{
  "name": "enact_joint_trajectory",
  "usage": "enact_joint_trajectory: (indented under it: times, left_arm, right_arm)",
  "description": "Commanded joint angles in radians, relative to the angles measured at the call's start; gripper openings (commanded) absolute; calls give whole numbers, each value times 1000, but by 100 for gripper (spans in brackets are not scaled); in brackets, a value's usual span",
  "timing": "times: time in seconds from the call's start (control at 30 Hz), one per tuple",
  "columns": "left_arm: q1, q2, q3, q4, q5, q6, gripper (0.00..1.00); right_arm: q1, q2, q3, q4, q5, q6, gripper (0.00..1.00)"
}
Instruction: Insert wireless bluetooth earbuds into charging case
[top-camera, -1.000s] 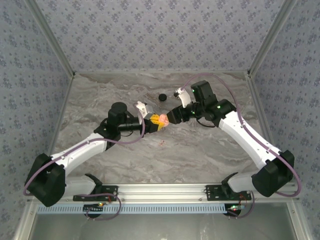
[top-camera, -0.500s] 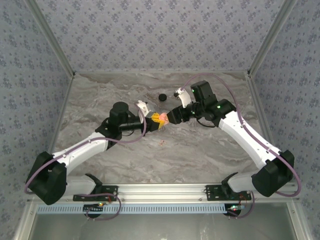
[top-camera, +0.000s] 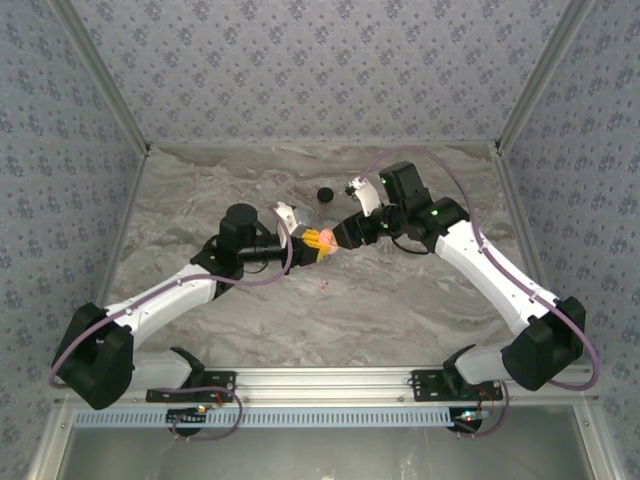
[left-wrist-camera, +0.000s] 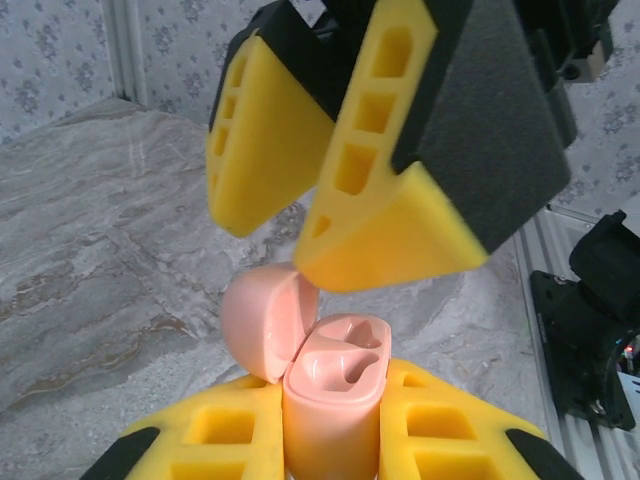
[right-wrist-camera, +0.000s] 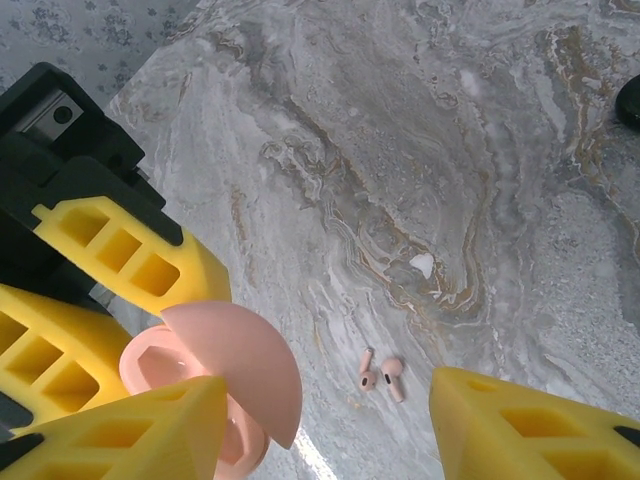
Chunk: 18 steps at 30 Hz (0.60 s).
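The left gripper (left-wrist-camera: 330, 455) was clamped tight on the charging case (left-wrist-camera: 335, 395), holding it upright between its jaws with the lid (left-wrist-camera: 262, 320) swung open, probably to present the wells for loading; the right gripper (left-wrist-camera: 280, 250) hung just above the lid, jaws about half apart and gripping nothing. The left wrist view showed both wells vacant; the right wrist view revealed the earbuds (right-wrist-camera: 380, 375), small and pink, lying together on the table (right-wrist-camera: 400, 150), beyond and between the right jaws.

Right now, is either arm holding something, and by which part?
The left gripper clamps the open charging case by its lower body; the right gripper, open, grips nothing.
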Motion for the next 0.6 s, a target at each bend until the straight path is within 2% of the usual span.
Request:
enact_joint_trajectory:
  times: [0.0, 0.17, 0.33, 0.57]
  left_arm:
    - [-12, -25, 47, 101, 104, -2, 10]
    - [-11, -21, 51, 97, 70, -2, 10]
    - [-13, -12, 56, 103, 51, -9, 9]
    - [-13, -6, 59, 92, 40, -6, 11]
  right_arm:
    - [12, 41, 17, -36, -43, -29, 56]
    - [25, 52, 21, -53, -106, -52, 55]
    - [36, 65, 30, -77, -116, -74, 54]
    - [32, 65, 33, -69, -146, -75, 37]
